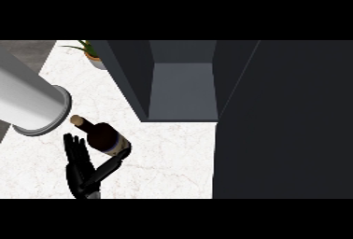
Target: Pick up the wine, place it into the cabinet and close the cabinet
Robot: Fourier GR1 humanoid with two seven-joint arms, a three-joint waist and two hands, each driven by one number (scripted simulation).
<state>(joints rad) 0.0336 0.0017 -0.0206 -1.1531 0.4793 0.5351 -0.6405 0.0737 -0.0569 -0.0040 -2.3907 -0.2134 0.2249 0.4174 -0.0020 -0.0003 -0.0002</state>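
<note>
The wine bottle [102, 135] is dark with a cork-coloured top and a pale label band. It lies tilted over the white marble counter [172, 158] at the lower left, neck pointing up-left. My left hand [81, 170] comes in from the lower edge. Its fingers [72, 145] stand along the bottle's left side and its thumb [114, 161] curls against the bottle's lower end, so the bottle sits between them, not yet gripped. The dark cabinet [183, 88] stands open to the upper right of the bottle, and its grey inside holds nothing visible. My right hand does not show.
The cabinet's open door [283, 121] fills the right side as a large dark panel. A thick grey cylinder with a rim [27, 100], close to the view, covers the upper left. A potted plant [93, 55] stands at the back beside the cabinet's left wall.
</note>
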